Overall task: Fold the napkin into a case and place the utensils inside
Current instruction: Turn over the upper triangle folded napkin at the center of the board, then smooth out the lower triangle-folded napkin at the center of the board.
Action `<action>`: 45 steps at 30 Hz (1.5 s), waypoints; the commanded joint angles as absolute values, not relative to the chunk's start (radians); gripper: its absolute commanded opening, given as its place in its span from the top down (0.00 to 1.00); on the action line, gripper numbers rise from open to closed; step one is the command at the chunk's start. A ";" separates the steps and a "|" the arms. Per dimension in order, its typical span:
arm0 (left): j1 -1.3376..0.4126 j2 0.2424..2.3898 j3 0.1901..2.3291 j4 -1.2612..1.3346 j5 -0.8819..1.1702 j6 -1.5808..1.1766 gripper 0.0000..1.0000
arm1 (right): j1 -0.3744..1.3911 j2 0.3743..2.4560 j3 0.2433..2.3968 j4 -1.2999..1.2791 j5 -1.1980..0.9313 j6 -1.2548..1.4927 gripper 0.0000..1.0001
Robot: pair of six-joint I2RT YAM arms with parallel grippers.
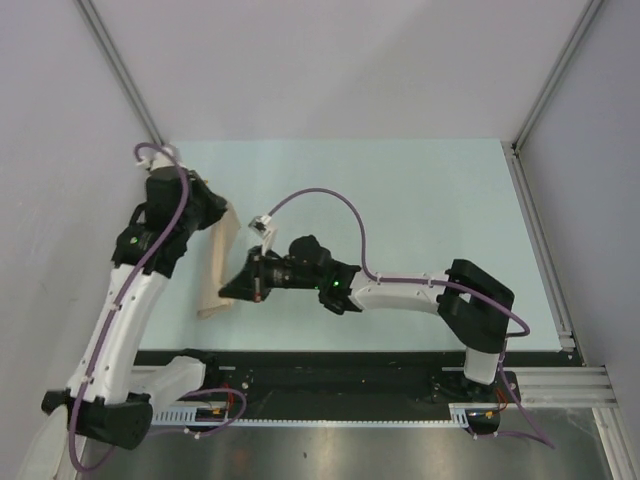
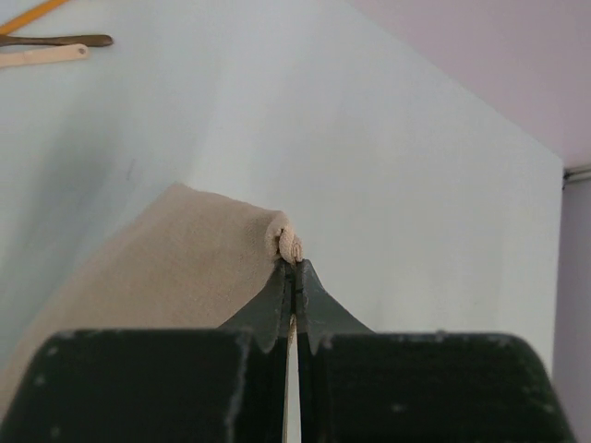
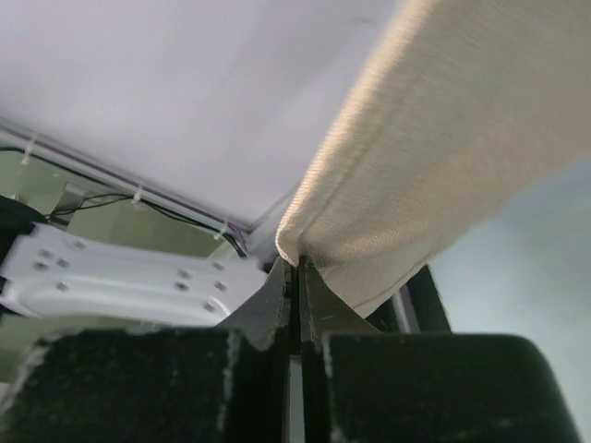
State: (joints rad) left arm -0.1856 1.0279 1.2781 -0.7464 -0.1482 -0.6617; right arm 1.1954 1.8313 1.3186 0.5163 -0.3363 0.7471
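We list one beige napkin [image 1: 217, 268], folded narrow. Our left gripper [image 2: 294, 266] clamps one corner; our right gripper [image 3: 297, 268] clamps the opposite end.

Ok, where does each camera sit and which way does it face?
Top external: above and behind the robot, looking down on the pale green table; the left arm and right arm show.
Left wrist: looking along the shut left claw at a pinched corner of the beige cloth napkin.
Right wrist: along the shut right claw, pinching the napkin's edge.
Shared: all see the napkin.
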 commanded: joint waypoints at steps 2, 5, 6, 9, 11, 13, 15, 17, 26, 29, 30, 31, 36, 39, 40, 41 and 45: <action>-0.388 1.225 1.184 -0.507 -0.285 -0.722 1.00 | 1.091 1.790 0.972 0.885 -0.534 0.957 1.00; -0.480 1.304 1.157 -0.438 -0.366 -0.762 1.00 | 1.027 1.757 0.763 1.018 -0.561 0.999 1.00; -0.500 1.352 1.152 -0.420 -0.391 -0.773 1.00 | 1.008 1.749 0.717 1.034 -0.569 1.000 1.00; -0.572 1.475 1.172 -0.373 -0.428 -0.802 1.00 | 0.941 1.726 0.535 1.143 -0.601 1.029 1.00; -0.624 1.537 1.196 -0.348 -0.442 -0.810 1.00 | 0.913 1.726 0.474 1.172 -0.624 1.031 1.00; -0.656 1.641 1.258 -0.351 -0.460 -0.822 1.00 | 0.882 1.735 0.381 1.239 -0.632 1.037 1.00; -0.698 1.709 1.322 -0.365 -0.466 -0.833 1.00 | 0.864 1.759 0.304 1.308 -0.632 1.051 1.00; -0.732 1.782 1.353 -0.359 -0.471 -0.830 1.00 | 0.832 1.782 0.258 1.368 -0.634 1.074 1.00; -0.785 1.876 1.399 -0.276 -0.378 -0.766 0.89 | 0.772 1.816 0.115 1.392 -0.551 1.103 0.75; -0.784 1.835 1.397 -0.279 -0.327 -0.717 0.63 | 0.753 1.694 0.129 1.164 -0.512 1.046 0.52; -0.784 1.813 1.394 -0.282 -0.313 -0.703 0.53 | 0.753 1.642 0.149 0.952 -0.499 1.013 0.46; -0.782 1.793 1.388 -0.287 -0.295 -0.689 0.49 | 0.755 1.531 0.164 0.840 -0.462 0.946 0.43; -0.782 1.610 1.312 -0.346 -0.212 -0.620 0.14 | 0.746 1.131 0.330 0.070 -0.174 0.792 0.21; -0.785 1.514 1.194 -0.341 -0.166 -0.621 0.17 | 0.659 1.037 0.434 -0.133 -0.131 0.692 0.18; -0.790 1.453 1.159 -0.341 -0.149 -0.630 0.21 | 0.641 1.043 0.461 -0.161 -0.121 0.668 0.19; -0.795 1.427 1.084 -0.341 -0.144 -0.656 0.31 | 0.626 1.073 0.488 -0.185 -0.120 0.620 0.19; -0.869 1.287 0.892 -0.284 -0.146 -0.730 0.52 | 0.560 1.211 0.665 -0.172 -0.141 0.542 0.23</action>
State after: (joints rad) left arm -0.8036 1.3674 1.0458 -0.3016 -0.1818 -0.6720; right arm 0.5991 1.0977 0.5301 -0.0208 -0.1829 0.6907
